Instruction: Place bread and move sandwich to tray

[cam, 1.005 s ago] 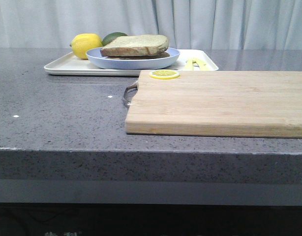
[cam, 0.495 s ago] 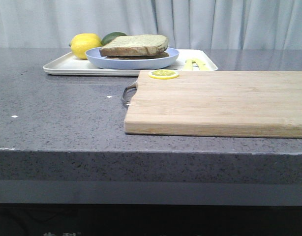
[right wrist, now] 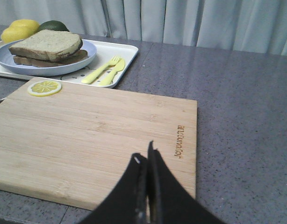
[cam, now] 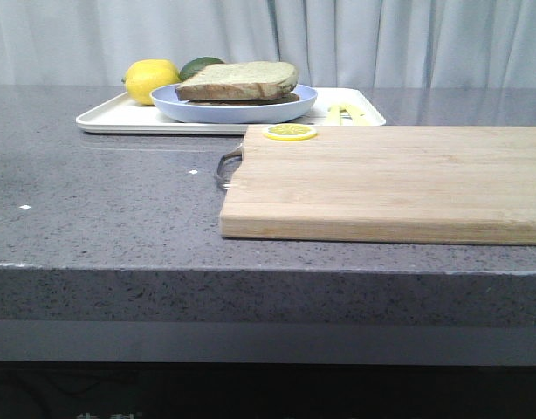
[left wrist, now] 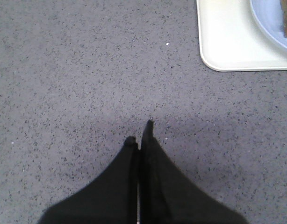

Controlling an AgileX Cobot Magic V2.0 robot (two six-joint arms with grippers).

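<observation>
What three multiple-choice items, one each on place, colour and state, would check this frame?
1. Where does the lemon slice lie?
A. on the cutting board's far left corner
B. on the tray
C. on the blue plate

2. What colour are the fork and knife on the tray?
A. pale yellow
B. red
C. silver

3. How do the right gripper's jaws stand?
A. wide open
B. shut on the bread
C. shut, holding nothing

Key:
1 A, the slice sits at the board's corner nearest the tray.
2 A, the right wrist view shows both pale yellow.
3 C, its fingers meet above the bare board.
</observation>
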